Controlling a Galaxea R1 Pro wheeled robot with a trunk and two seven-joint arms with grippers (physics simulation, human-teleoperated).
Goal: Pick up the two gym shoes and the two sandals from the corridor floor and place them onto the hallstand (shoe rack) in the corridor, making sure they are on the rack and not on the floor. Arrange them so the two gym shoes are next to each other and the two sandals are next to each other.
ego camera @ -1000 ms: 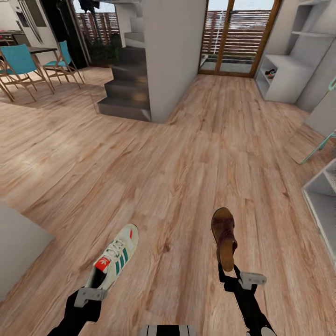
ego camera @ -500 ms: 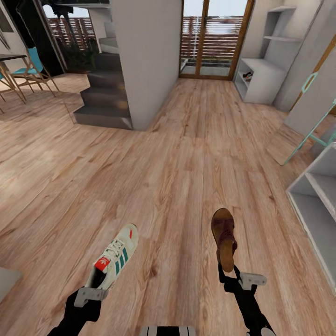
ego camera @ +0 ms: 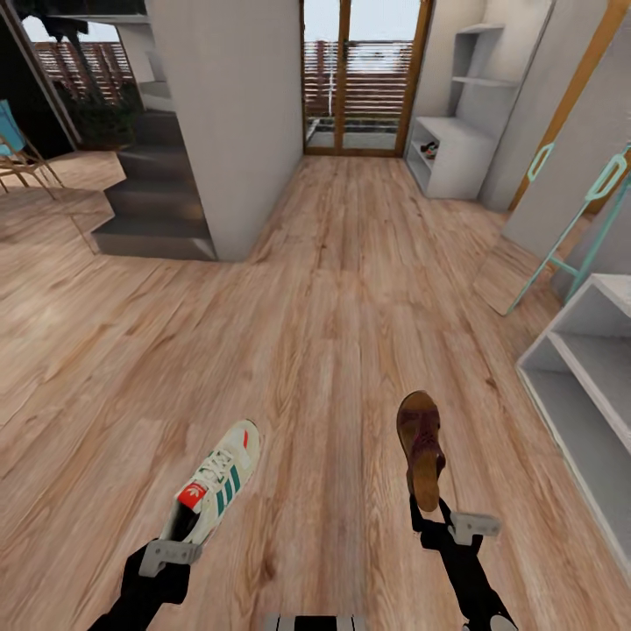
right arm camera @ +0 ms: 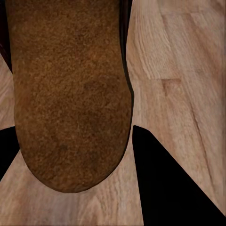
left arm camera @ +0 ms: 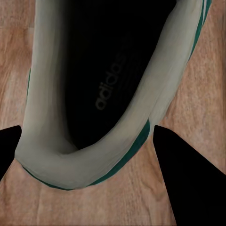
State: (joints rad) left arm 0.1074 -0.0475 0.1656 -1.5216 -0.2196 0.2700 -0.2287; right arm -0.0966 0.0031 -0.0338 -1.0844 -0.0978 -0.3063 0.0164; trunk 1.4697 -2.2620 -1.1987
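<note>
A: Left end effector [ego camera: 178,533] is clamped on the gym shoe [ego camera: 213,483] heel, right end effector [ego camera: 436,517] pinches the sandal [ego camera: 421,446]. Hallstand [ego camera: 456,149] is way down the corridor.

B: Heel-only grips, so either could swing loose and drop onto the floor [ego camera: 333,289] during the drive.

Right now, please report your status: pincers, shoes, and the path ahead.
Left pincer shut on sneaker. Right pincer shut on sandal. Shoe rack far ahead, floor between.
</note>
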